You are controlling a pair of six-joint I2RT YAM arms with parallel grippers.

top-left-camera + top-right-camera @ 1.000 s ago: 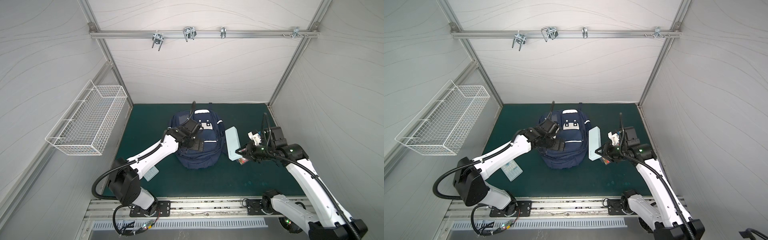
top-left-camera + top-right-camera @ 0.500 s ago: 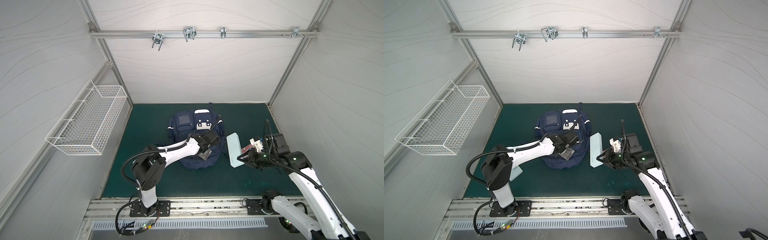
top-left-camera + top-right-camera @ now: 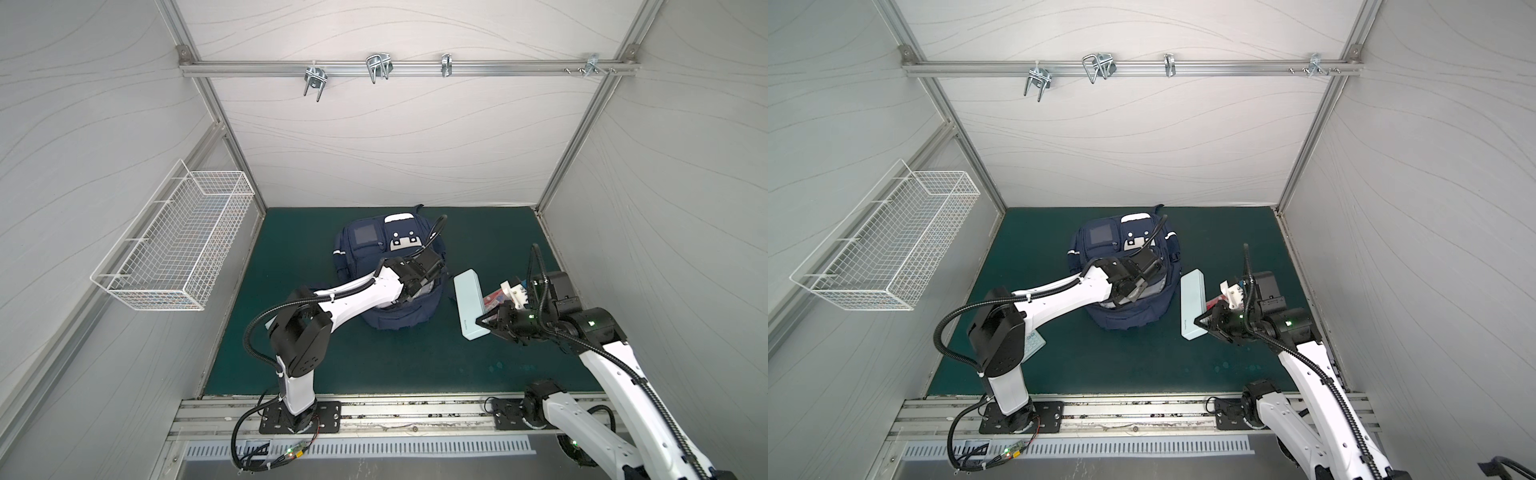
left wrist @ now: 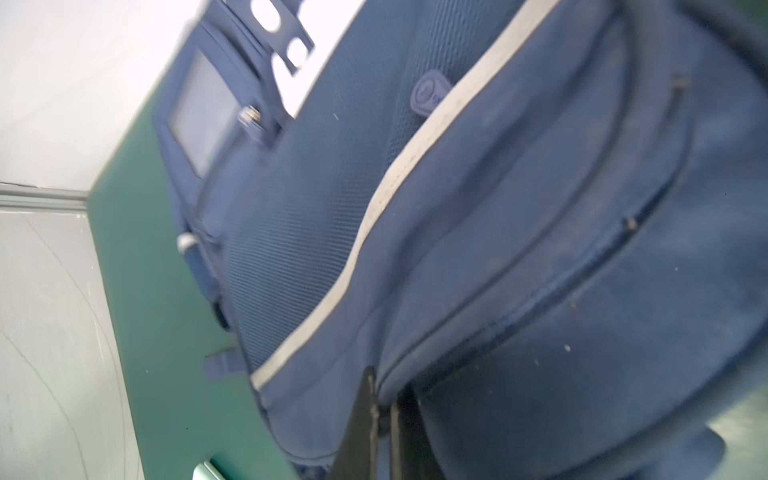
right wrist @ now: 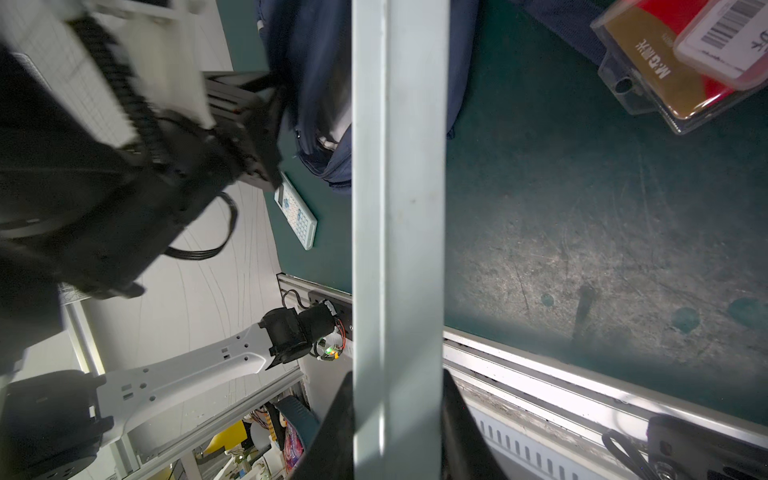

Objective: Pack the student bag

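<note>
The student bag (image 3: 374,249) (image 3: 1100,249), navy with white stripes, lies on the green mat in both top views. My left gripper (image 3: 411,291) (image 3: 1133,293) sits at its near right part. In the left wrist view that gripper (image 4: 384,390) is shut on a fold of the bag (image 4: 498,208) beside a zip line. My right gripper (image 3: 484,322) (image 5: 399,382) is shut on the near end of a long pale blue box (image 3: 467,303) (image 3: 1192,303) (image 5: 399,208), held just right of the bag.
A calculator (image 3: 1034,345) (image 5: 297,216) lies on the mat behind the left arm's base. A clear pack with red and gold contents (image 5: 665,75) (image 3: 494,297) lies by the right gripper. A wire basket (image 3: 174,249) hangs on the left wall, with hooks (image 3: 376,70) on the back rail.
My left arm swung across the bag to its near right side and its gripper shut on the fabric. The right arm shifted slightly nearer with the box.
</note>
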